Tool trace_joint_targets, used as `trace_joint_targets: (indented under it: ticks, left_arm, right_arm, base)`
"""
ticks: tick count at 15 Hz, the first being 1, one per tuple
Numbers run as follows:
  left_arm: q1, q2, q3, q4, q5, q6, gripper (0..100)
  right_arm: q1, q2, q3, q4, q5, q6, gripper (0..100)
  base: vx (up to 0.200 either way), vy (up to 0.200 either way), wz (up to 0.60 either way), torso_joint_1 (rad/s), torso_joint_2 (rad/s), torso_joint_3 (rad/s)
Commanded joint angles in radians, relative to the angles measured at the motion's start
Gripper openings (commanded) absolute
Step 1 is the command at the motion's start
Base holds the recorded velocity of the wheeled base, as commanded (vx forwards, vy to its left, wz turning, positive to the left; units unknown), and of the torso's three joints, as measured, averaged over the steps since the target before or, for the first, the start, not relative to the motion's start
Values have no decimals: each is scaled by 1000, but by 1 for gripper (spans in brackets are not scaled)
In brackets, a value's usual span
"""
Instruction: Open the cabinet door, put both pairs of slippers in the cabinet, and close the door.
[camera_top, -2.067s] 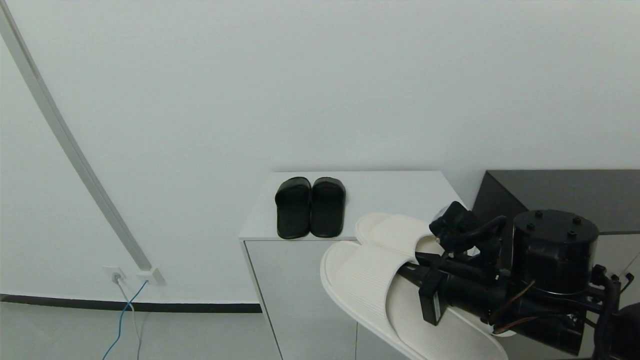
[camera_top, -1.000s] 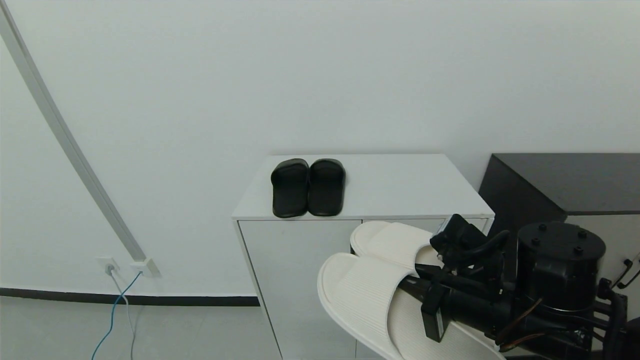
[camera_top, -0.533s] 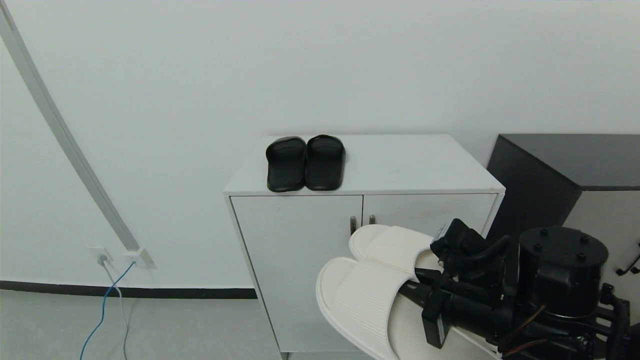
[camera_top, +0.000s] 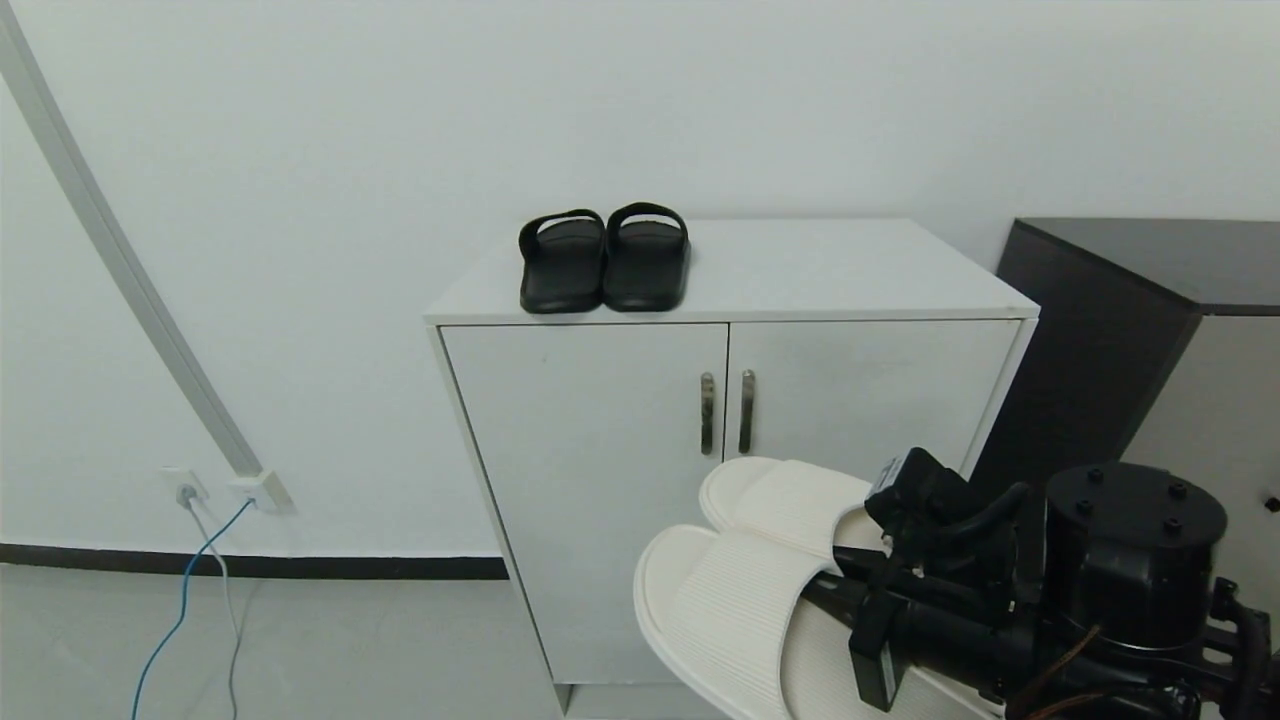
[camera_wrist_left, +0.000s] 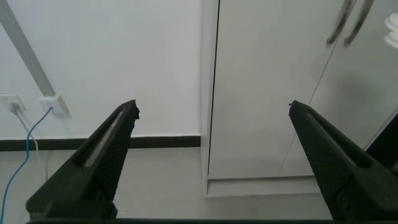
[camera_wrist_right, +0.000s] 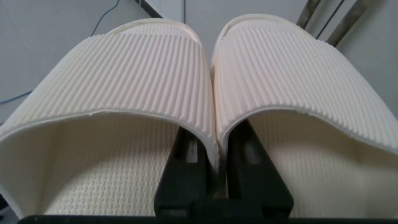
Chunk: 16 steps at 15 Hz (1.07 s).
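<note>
Slippers, white pair, carried side by side and toes forward in front of the cabinet, low down, just below the two handles. One pinch takes both: the right gripper has a finger run in under each strap, and the two adjoining inner edges are squeezed between them, so the jaws are closed tight on the pair with only those edges between. Probably gripped this way so both shoes go in together in one trip. Black pair sits on the cabinet top, at its left front edge, toes to the wall, the two shoes touching; likely parked there within reach for a later trip. Both doors are shut, handles meeting at the centre seam. Left gripper holds nothing, fingers spread wide apart, low and facing the cabinet's lower left corner and the floor. Judgement: a door must come open before either pair goes in, and the free left arm looks the one for it, though it is well off from the handles.
</note>
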Motion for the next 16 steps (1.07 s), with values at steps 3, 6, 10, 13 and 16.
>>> trace_joint_targets:
  ticks: [3, 6, 10, 13, 16]
  left_arm:
    - [0, 1, 0, 0, 0, 0, 100]
    - [0, 1, 0, 0, 0, 1, 100]
    - [0, 1, 0, 0, 0, 4, 100]
    - [0, 1, 0, 0, 0, 3, 100]
    - [0, 1, 0, 0, -2, 0, 100]
  right_arm:
    - [2, -1, 2, 0, 1, 1, 0]
    - [10, -2, 2, 0, 1, -2, 0]
    - [10, -2, 3, 0, 1, -2, 0]
    - [10, 4, 2, 0, 1, 1, 0]
    - [10, 7, 3, 0, 1, 1, 0]
  base:
    - [0, 0, 0, -142, 474, 326]
    - [0, 0, 0, -121, 468, 334]
    - [0, 0, 0, -78, 449, 369]
    - [0, 0, 0, -32, 437, 404]
    - [0, 0, 0, 1, 53, 41]
